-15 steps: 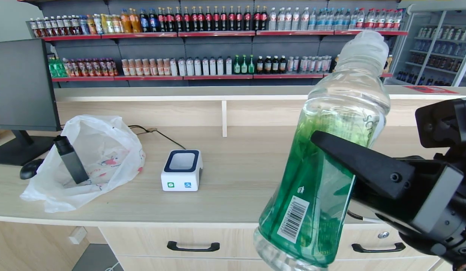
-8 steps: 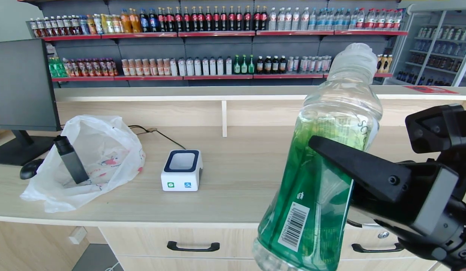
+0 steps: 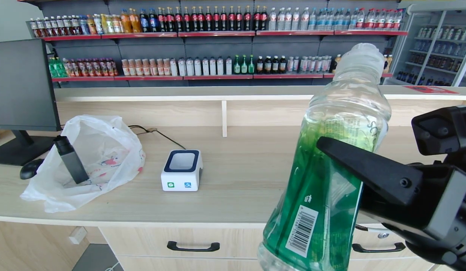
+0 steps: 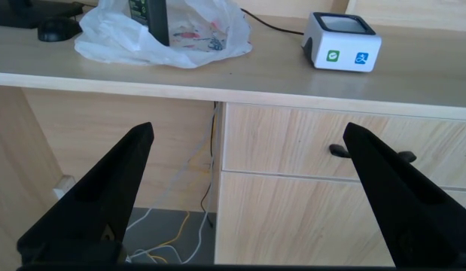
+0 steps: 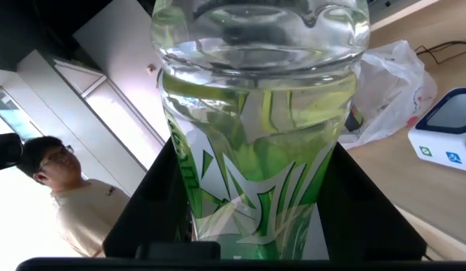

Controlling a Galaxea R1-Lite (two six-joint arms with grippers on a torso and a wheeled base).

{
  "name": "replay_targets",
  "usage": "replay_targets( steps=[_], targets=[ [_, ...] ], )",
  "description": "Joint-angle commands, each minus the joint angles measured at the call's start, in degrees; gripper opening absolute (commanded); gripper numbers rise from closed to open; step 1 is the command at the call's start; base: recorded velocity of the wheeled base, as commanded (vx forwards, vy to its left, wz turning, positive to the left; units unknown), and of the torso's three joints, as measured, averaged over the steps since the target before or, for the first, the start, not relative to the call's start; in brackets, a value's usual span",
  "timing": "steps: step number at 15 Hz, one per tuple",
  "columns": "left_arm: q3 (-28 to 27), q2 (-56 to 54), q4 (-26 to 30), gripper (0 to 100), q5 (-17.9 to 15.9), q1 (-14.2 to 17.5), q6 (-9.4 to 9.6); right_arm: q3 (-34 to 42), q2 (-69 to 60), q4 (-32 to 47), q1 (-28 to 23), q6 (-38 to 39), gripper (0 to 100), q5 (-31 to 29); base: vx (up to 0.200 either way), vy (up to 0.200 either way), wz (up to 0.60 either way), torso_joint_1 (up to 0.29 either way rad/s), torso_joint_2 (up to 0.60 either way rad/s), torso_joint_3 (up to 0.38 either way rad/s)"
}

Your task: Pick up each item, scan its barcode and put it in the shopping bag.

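A clear bottle with a green label (image 3: pixel 327 177) hangs tilted in the air at the right, close to the camera, barcode (image 3: pixel 301 231) facing me. My right gripper (image 3: pixel 342 165) is shut on its middle; the right wrist view looks along the bottle (image 5: pixel 259 150) between the two black fingers. The white barcode scanner (image 3: pixel 181 171) sits mid-counter, left of the bottle. A white plastic shopping bag (image 3: pixel 93 158) lies at the counter's left with a dark box (image 3: pixel 70 158) standing in it. My left gripper (image 4: pixel 248 196) is open, low in front of the counter's drawers.
A monitor (image 3: pixel 22 86) and a mouse (image 3: pixel 29 168) stand at the far left beside the bag. The scanner's cable (image 3: pixel 157 134) runs across the counter to the back. Drawer handles (image 3: pixel 193 247) line the counter front. Drink shelves fill the back wall.
The right gripper and bottle dropped slightly, then shifted a little to the right and lower. Bag, scanner and dark box stayed put.
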Motion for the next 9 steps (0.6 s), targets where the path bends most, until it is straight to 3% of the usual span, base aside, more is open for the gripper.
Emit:
replay_targets(
  steps=[1, 9],
  targets=[
    [0.0, 0.0, 0.0, 100, 0.0, 0.0, 0.02, 0.0, -0.3, -0.1, 0.0, 0.0, 0, 0.0, 0.000, 0.000, 0.00, 0.000, 0.00, 0.000],
    [0.0, 0.0, 0.0, 100, 0.0, 0.1, -0.07, -0.2, 0.3, -0.1, 0.0, -1.0, 0, 0.1, 0.000, 0.000, 0.00, 0.000, 0.00, 0.000]
  ],
)
